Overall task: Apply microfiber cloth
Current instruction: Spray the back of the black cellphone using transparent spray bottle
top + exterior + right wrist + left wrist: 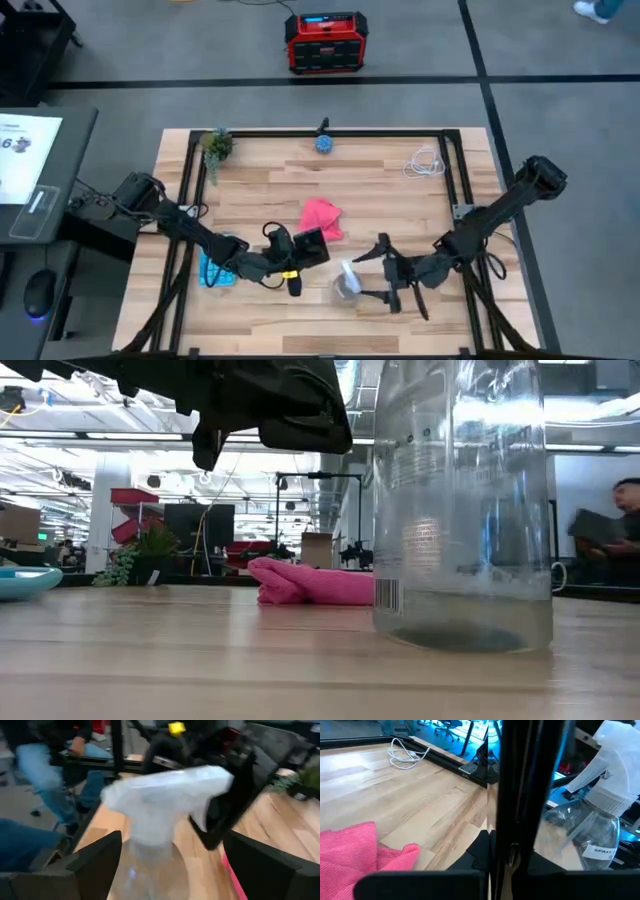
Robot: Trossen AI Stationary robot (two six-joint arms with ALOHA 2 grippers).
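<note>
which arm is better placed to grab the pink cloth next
Probably neither is free. The right gripper is open around the spray bottle; the left gripper holds the black phone, beside the microfiber cloth, so left sits nearer.

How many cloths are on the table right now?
1. A pink cloth lies crumpled near the table's middle, just beyond the phone held up in the left gripper. No other cloth shows, though something could be hidden under the arms.

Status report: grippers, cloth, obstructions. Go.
Left gripper holding black phone above table. Right gripper open around spray bottle. Microfiber cloth bunched on table, untouched. Nothing blocking it.
</note>
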